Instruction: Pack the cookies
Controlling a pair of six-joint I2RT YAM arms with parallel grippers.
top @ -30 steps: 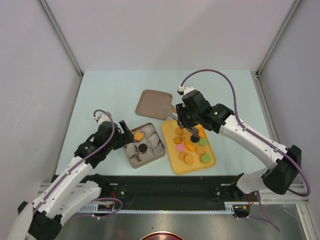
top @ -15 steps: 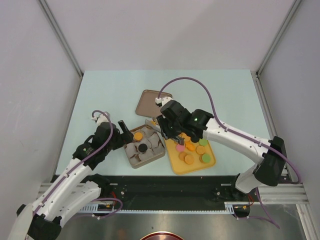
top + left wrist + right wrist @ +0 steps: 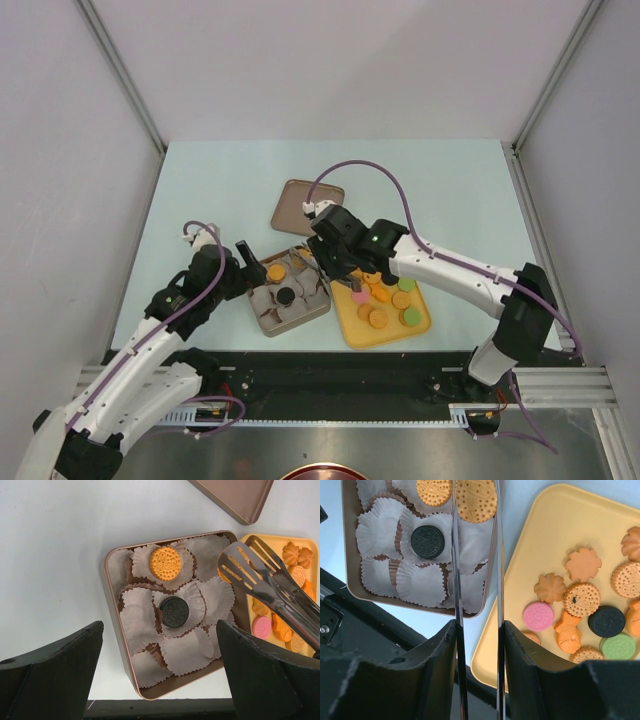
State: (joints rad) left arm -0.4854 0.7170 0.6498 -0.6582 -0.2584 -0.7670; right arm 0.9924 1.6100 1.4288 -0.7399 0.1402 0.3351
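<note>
Two cookies (image 3: 165,563) sit in the tin's (image 3: 349,540) paper cups (image 3: 187,650); most lie on the tray (image 3: 545,530). Right end effector (image 3: 477,640) pinches tongs (image 3: 282,597) that grip an orange cookie (image 3: 476,500) by its edges above the tin. It is probably light and brittle. Left end effector (image 3: 160,670) is spread wide.

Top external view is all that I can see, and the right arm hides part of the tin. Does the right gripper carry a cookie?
Observer: Yes. In the right wrist view the right gripper is shut on metal tongs, whose tips pinch a round orange cookie above the tin.
Operator: Are the paper cups under the arm free?
Observer: In the left wrist view the white paper cups on that side look empty.
Operator: And the left gripper?
Observer: Its own camera shows it wide open, with nothing between the fingers.
</note>
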